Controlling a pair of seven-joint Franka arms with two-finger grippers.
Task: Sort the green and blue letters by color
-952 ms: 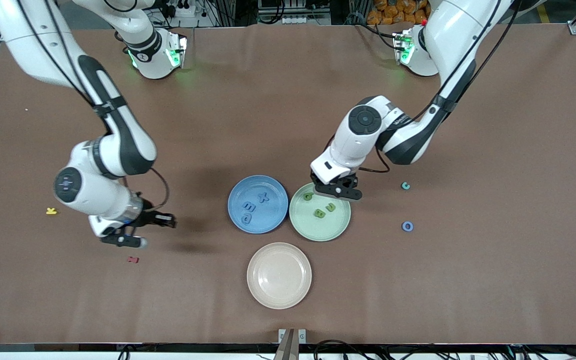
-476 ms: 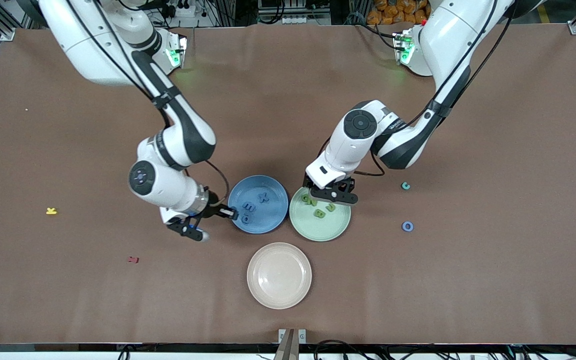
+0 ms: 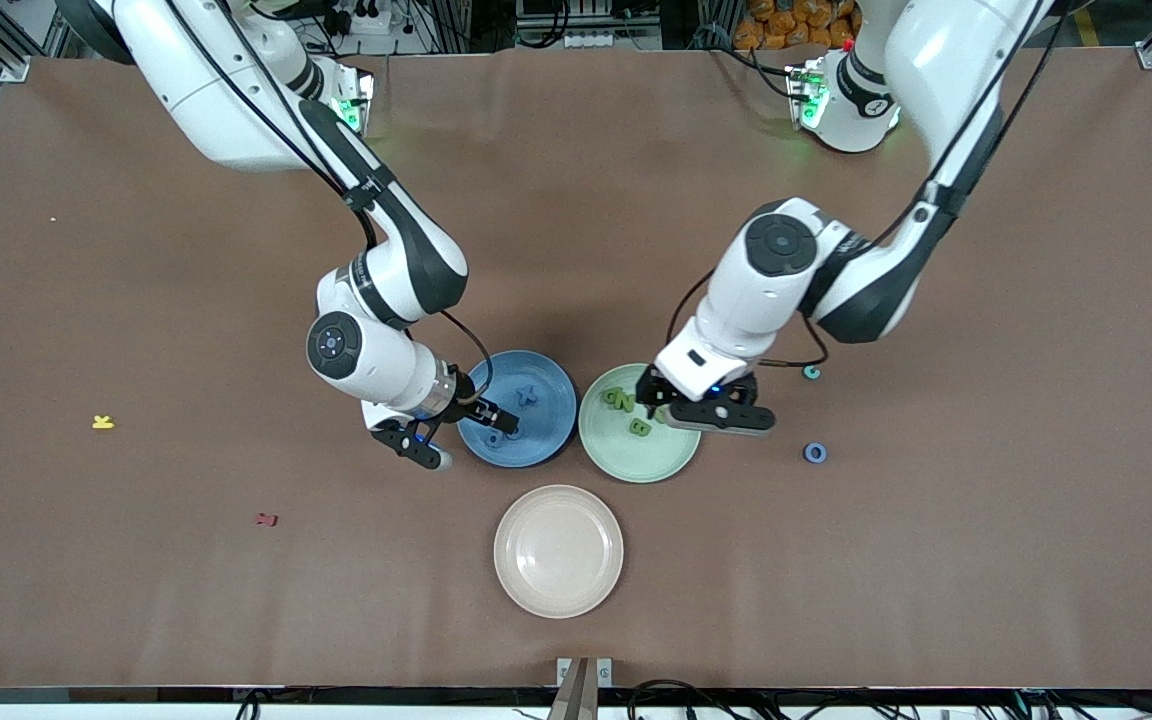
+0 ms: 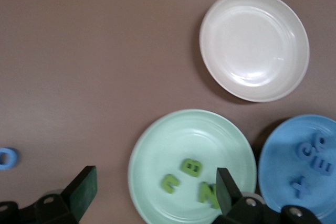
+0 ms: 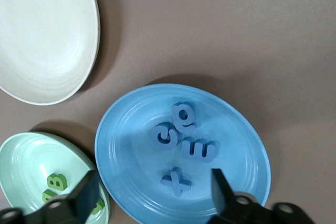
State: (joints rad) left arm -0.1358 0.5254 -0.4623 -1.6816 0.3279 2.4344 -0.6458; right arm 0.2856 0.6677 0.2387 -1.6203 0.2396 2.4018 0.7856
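Two Franka arms work over a brown surface [image 3: 136,600], each tool hanging above its matching plate. The right tool [image 3: 456,432] hangs over the blue plate [image 3: 556,420], its jaws spread wide and holding nothing; the right wrist view shows four blue letters [image 5: 184,140] lying in that plate, an X and an E among them. The left tool [image 3: 711,408] hangs over the green plate's [image 3: 636,465] edge toward the left arm's end of the surface, jaws likewise wide apart and empty, with four green letters [image 4: 191,181] lying in the plate below, a B and an N among them. The drop into each plate looks complete, though the sort is not finished: a blue O [image 3: 815,452] and a small teal letter [image 3: 812,373] lie loose on the surface toward the left arm's end, well apart from the plates. A cream plate [image 3: 558,590] sits empty nearer the front camera, while a yellow letter [image 3: 103,422] and a dark red letter [image 3: 266,519] lie toward the right arm's end. The next move likely calls for the left tool to lift clear.
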